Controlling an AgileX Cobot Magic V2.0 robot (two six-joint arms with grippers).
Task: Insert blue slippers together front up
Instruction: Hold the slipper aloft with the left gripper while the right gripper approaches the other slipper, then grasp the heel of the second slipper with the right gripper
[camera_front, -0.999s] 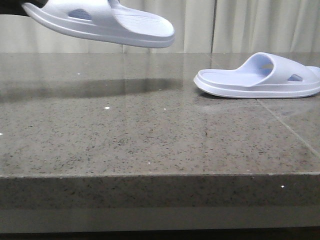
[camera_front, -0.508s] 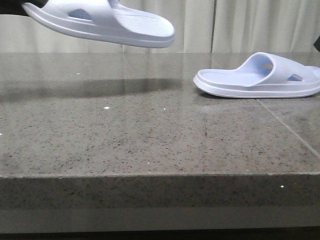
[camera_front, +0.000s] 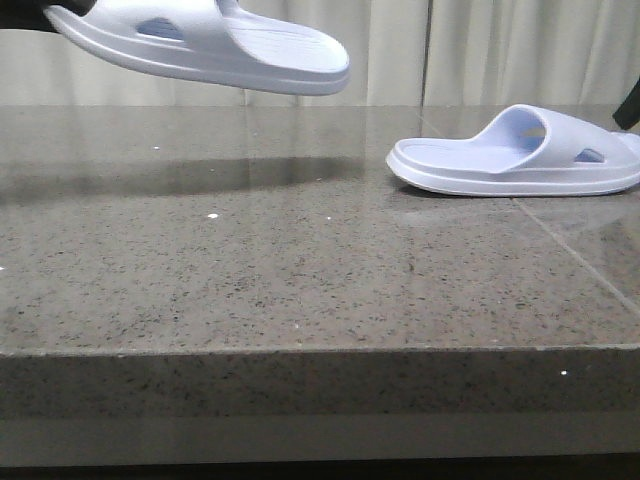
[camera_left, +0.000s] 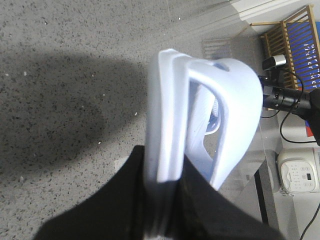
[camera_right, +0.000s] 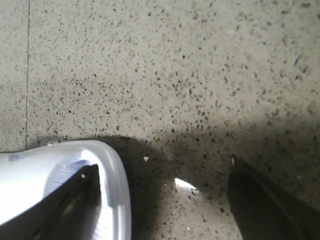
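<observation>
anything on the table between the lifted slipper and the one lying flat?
Nothing: front view shows bare table between the lifted slipper and the flat slipper.

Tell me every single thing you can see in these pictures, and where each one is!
Pale lavender-blue foam slide slippers: two. One is held up in the air at the upper left of the front view; the other lies flat on the table at the right.
Speckled grey-brown stone table: one, polished, fills the lower part of the front view.
Cream curtains: behind the table, across the back.
Blue panel in a wooden frame: one, off the table's edge in the left wrist view.
White box with buttons: one, also off the table.
Left tool: black, clamped on the lifted slipper's sole edge.
Right tool: black, open, fingers spread, one finger beside the resting slipper's edge.
</observation>
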